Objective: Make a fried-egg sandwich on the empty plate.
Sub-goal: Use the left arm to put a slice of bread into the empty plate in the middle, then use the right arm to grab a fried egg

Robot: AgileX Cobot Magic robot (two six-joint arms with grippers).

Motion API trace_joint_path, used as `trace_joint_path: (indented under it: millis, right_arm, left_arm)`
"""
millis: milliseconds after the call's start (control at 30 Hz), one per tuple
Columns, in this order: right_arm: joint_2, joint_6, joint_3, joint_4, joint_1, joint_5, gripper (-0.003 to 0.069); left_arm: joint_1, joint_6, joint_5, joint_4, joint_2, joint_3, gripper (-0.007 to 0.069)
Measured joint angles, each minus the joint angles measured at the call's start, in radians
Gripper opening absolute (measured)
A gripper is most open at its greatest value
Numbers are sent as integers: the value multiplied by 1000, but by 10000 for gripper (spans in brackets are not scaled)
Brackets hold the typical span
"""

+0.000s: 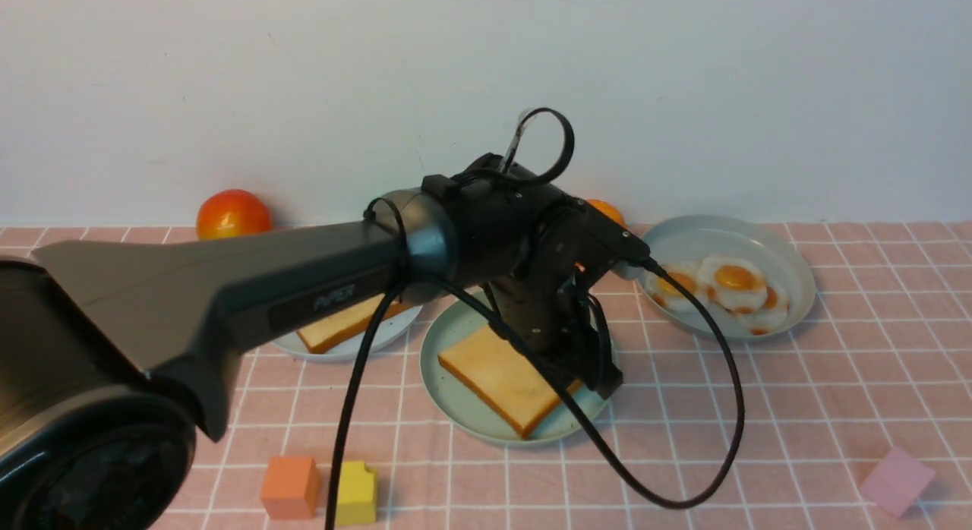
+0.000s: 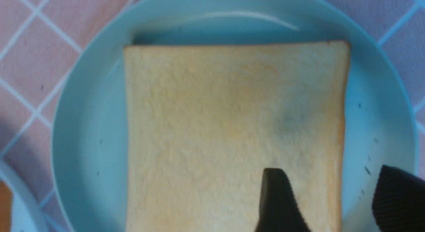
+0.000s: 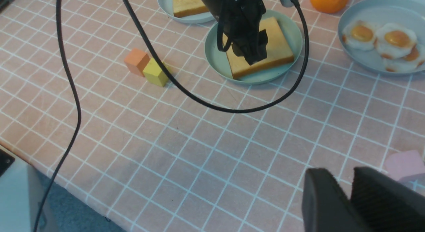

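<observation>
Pink checked tablecloth (image 1: 835,378): toast (image 1: 493,374) lies on the teal plate (image 1: 456,412) under the left gripper (image 2: 332,178), jaws spread (gripping nothing); fried egg (image 1: 736,279) next.

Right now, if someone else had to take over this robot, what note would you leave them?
Left gripper: open, at the edge of one toast, which lies flat on the teal plate.
Right gripper: empty, jaws close together, over bare cloth; fully shut or not, unclear.
Second toast: on the left plate. Eggs: on the right plate.
Done: bottom slice placed.
To do: one egg, then second toast on top.
</observation>
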Motion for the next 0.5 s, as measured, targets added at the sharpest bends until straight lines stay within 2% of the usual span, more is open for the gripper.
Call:
trace_joint_path:
  millis: [100,167,233,400,500]
  right_arm:
    - [23,12,0,2,0,0,185]
    - [53,13,0,3,0,0,191]
    - [102,13,0,3,0,0,196]
    - [298,16,0,-15,0,-86,208]
    - [389,16,0,-64,0,-148,213]
  left_arm:
    - [0,-23,82,-2,-48,-17,450]
    - [-1,-50,139,-10,-106,-39,414]
    - [-4,-68,173,-38,-201,-52,323]
    - [-13,-52,190,-142,-524,-35,12]
    - [-13,-52,193,-157,-654,30,12]
